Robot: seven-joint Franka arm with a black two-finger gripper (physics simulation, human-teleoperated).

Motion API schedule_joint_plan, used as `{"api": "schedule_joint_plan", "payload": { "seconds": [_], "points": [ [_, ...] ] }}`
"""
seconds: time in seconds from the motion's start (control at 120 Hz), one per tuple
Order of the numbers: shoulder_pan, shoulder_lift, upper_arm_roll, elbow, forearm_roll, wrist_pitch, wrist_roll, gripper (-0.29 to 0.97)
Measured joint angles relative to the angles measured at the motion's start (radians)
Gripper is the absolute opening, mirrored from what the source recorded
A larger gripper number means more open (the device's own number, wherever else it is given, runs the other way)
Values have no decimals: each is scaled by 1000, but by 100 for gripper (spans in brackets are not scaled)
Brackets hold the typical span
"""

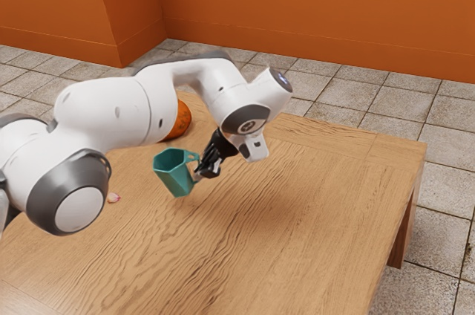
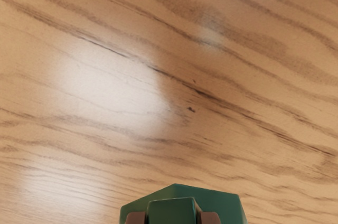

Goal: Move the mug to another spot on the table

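Note:
A teal faceted mug (image 1: 174, 170) hangs tilted just above the wooden table (image 1: 312, 218), near the exterior view's left of centre. My black gripper (image 1: 205, 167) is shut on the mug's handle side, with the white arm reaching in from the exterior view's left. In the wrist view the mug (image 2: 182, 205) appears as a dark green block right under my hand, with wood grain of the table (image 2: 158, 86) beyond it.
An orange round object (image 1: 178, 120) lies on the table behind the arm, partly hidden by it. A small pinkish item (image 1: 113, 197) rests beside the arm's base joint. The table's edge (image 1: 404, 218) drops to a tiled floor at the exterior view's right.

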Motion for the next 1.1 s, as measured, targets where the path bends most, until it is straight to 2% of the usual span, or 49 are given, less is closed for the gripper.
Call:
{"api": "schedule_joint_plan", "payload": {
  "seconds": [0.95, 1.0, 1.1],
  "points": [
    [-12, 73, -6, 2, -22, 54, 7, 0],
    [-12, 74, -6, 0, -23, 58, 7, 3],
    [-12, 75, -6, -7, -26, 68, 9, 19]
  ]
}}
